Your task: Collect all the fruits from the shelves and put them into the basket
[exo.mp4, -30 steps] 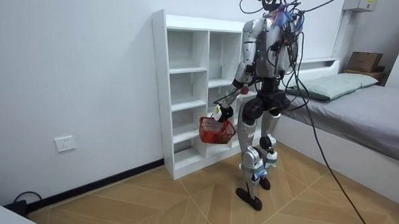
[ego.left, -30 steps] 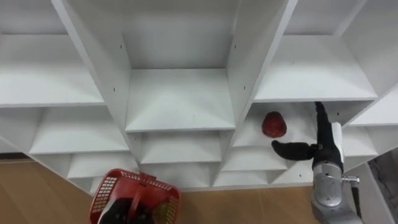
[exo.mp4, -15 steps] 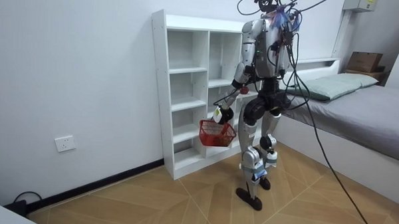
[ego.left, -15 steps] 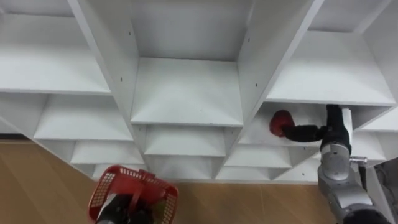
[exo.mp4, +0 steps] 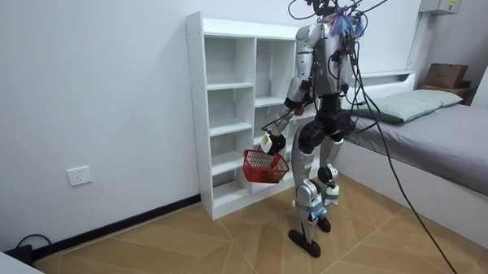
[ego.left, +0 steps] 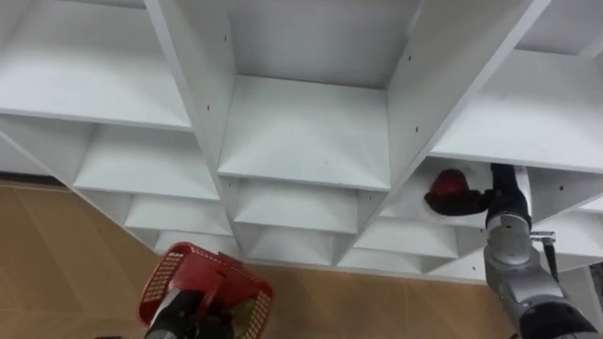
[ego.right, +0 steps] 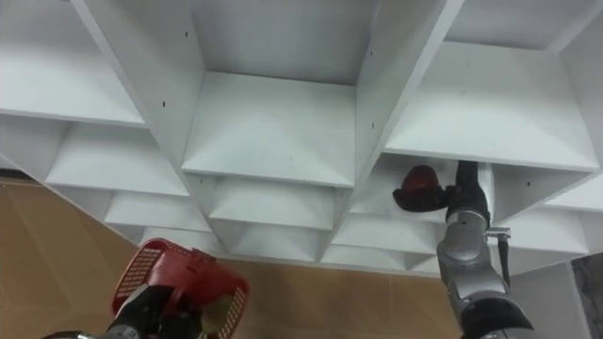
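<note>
A red fruit (ego.left: 450, 182) lies on a shelf in the right column of the white closet (ego.left: 311, 141). My right hand (ego.left: 501, 193) reaches into that compartment, with its dark thumb curled under the fruit; the shelf board above hides the ends of its fingers. In the right eye view the fruit (ego.right: 419, 179) sits just left of the hand (ego.right: 464, 196). My left hand (ego.left: 188, 315) is shut on the handle of a red mesh basket (ego.left: 162, 278), held low at the lower left. In the room view I stand facing the closet (exo.mp4: 228, 112) with the basket (exo.mp4: 263, 164) hanging at knee height.
The closet's other compartments (ego.left: 301, 132) are bare white shelves with slanting dividers. Wooden floor (ego.left: 66, 254) lies below them. In the room view a bed (exo.mp4: 440, 119) stands on the right behind me, and a wall socket (exo.mp4: 78, 176) sits low on the left.
My right hand has moved close to the red fruit, and its thumb now lies under it. The eye view has shifted, so the shelves sit further right and slightly higher.
</note>
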